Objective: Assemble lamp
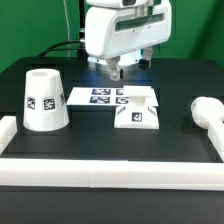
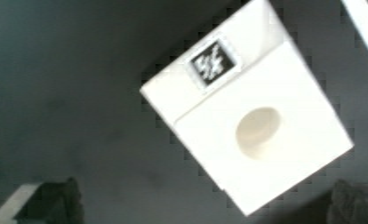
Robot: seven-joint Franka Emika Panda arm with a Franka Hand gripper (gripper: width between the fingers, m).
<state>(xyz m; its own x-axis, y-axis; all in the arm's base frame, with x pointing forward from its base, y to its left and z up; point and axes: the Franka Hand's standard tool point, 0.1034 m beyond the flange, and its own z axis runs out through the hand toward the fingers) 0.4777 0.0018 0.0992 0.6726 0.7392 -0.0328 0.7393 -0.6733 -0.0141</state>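
The square flat lamp base (image 1: pixel 137 110) lies on the black table, right of centre, with a round socket hole on top and a tag on its front edge. In the wrist view the base (image 2: pixel 234 100) fills the middle, showing its tag and hole. The tapered shade (image 1: pixel 45 100) stands at the exterior view's left. The round-topped bulb (image 1: pixel 207 110) lies at the right. My gripper (image 1: pixel 117 70) hangs right above the base's edge. It is open and empty; both fingertips (image 2: pixel 48 200) stand wide apart, and only a corner of the base reaches between them.
The marker board (image 1: pixel 98 96) lies flat just behind the base. White border rails (image 1: pixel 110 172) run along the front and the left side of the table. Cables hang behind the arm.
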